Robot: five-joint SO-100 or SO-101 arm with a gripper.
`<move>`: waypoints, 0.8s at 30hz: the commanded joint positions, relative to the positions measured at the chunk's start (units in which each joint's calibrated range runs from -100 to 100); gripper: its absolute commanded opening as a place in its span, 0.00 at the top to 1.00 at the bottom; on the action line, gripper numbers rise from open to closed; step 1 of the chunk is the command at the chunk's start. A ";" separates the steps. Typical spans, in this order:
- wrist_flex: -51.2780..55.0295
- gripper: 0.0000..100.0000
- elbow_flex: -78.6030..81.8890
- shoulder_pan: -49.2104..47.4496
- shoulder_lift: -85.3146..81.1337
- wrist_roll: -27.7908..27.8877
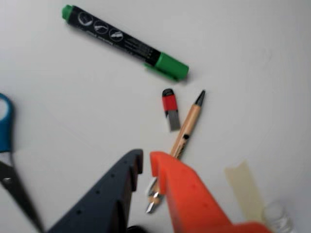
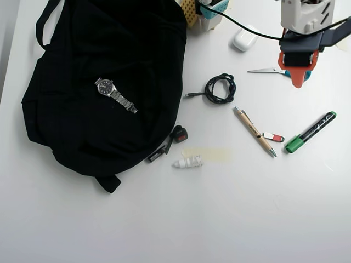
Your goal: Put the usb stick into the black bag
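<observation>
The usb stick (image 1: pixel 170 109) lies on the table (image 1: pixel 73 121) just beside the pen (image 1: pixel 187 127), below the green marker (image 1: pixel 125 42). The fingers (image 1: pixel 146 165) hover empty, slightly spread (likely lining up). Only the overhead view shows the black bag (image 2: pixel 104 82), well apart.

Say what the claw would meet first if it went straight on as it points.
Probably the pen, right ahead of the open claw, with the usb stick just beside it; depth is unclear.

Overhead top-down, far; wrist close, downward.
</observation>
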 commanded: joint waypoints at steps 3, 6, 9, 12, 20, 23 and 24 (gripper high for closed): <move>0.30 0.97 -10.59 0.96 6.57 4.78; 0.30 0.94 -14.10 1.33 10.72 7.19; 0.30 0.89 -17.60 1.93 15.04 8.87; 0.30 0.88 -21.73 2.08 18.94 9.81; -0.39 0.86 -29.55 1.33 27.15 9.87; -0.39 0.83 -31.71 1.18 29.89 9.87; -0.39 0.82 -32.16 0.88 30.80 9.87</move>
